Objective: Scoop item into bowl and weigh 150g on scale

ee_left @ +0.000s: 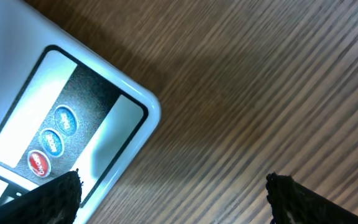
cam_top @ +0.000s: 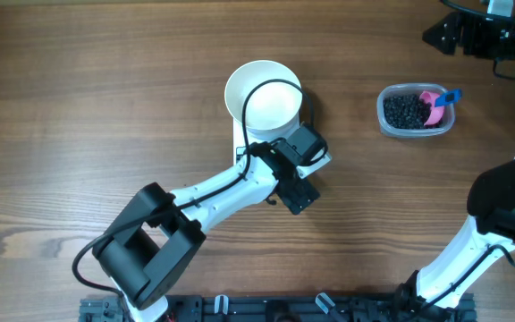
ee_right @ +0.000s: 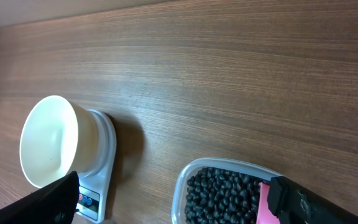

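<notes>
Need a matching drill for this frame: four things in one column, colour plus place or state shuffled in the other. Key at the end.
Things:
1. bowl
2. beans
3. scoop
4. left hand

Descriptions:
A. pink, lying in the tub
B. open, over the button end of the scale
C. white, empty, standing on the scale
D. black, heaped in the tub

Pairs: 1-C, 2-D, 3-A, 4-B

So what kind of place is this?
Probably a robot lab bench set up for weighing: robot arms at a wooden table, a white bowl on a scale, a tub of black beans.
</notes>
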Robot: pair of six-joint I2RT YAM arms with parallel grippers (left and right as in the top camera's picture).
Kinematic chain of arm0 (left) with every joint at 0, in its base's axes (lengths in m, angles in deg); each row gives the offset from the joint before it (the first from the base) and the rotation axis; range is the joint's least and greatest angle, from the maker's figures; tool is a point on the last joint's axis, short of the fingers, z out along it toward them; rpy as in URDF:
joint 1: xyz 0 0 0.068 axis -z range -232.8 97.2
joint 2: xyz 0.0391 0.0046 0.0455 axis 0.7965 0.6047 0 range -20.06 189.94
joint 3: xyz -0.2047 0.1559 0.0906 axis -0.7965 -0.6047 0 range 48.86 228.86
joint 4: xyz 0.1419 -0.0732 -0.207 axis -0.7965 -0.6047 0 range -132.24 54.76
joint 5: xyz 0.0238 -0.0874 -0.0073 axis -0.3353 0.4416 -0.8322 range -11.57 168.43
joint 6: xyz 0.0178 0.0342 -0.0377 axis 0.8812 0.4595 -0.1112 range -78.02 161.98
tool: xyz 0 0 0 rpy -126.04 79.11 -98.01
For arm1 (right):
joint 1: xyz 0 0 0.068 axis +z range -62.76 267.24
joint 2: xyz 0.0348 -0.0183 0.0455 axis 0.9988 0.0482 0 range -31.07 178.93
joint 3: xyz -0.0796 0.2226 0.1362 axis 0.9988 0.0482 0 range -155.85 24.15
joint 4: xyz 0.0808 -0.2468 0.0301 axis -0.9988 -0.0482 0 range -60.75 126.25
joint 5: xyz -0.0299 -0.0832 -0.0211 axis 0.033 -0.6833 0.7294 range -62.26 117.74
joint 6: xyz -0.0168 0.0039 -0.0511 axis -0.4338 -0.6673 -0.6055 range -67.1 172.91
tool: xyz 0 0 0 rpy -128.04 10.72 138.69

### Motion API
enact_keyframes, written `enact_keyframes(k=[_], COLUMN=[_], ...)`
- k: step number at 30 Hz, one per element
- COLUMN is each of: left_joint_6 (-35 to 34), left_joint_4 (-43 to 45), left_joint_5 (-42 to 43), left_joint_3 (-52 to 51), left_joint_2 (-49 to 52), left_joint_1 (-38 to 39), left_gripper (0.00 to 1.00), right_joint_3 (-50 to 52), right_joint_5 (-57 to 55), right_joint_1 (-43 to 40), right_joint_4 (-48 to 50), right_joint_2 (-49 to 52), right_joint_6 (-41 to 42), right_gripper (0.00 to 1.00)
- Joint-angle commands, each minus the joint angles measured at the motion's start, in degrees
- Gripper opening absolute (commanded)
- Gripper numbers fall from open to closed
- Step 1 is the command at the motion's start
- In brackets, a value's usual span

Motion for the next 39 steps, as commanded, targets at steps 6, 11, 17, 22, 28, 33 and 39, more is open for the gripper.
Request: enact_keyframes(k=[6,11,17,22,28,33,39], left_joint_6=[-2.64,-29.29,-29.59,-29.59,-29.81,-29.09,-18.51], left_joint_4=[0.83,-3.17,-11.87,-7.26,-7.39,-10.12,-15.5], left_joint_5=[-0.11,0.28,0.17,0.09,0.26,6.4,7.21], left_joint_3=[-0.37,-0.37,-0.37,-0.39,-0.39,-0.39,-1.09], left_joint_2=[-1.27,-16.68,-35.01,-34.56,-29.35,-23.15,-15.17], left_joint_1=[0.66,0.7,-15.45,-32.7,-41.09,-37.73,-16.46], left_gripper=[1.0,1.0,1.0,1.0,1.0,1.0,1.0], right_joint_3=[-1.27,-1.27,-1.27,-1.27,-1.27,-1.27,-1.27], right_joint_5=[1.14,1.14,1.14,0.92,0.92,0.92,0.92], right_joint_1=[0.24,0.24,0.24,0.24,0.24,0.24,0.24], right_joint_4=[0.11,0.11,0.11,0.11,0.11,0.11,0.11], right_joint_2=[-1.81,-1.81,-1.81,-1.81,-1.81,-1.81,-1.81], right_joint_6=[0.22,0.22,0.22,0.24,0.24,0.22,0.24], right_gripper=[1.0,1.0,1.0,1.0,1.0,1.0,1.0])
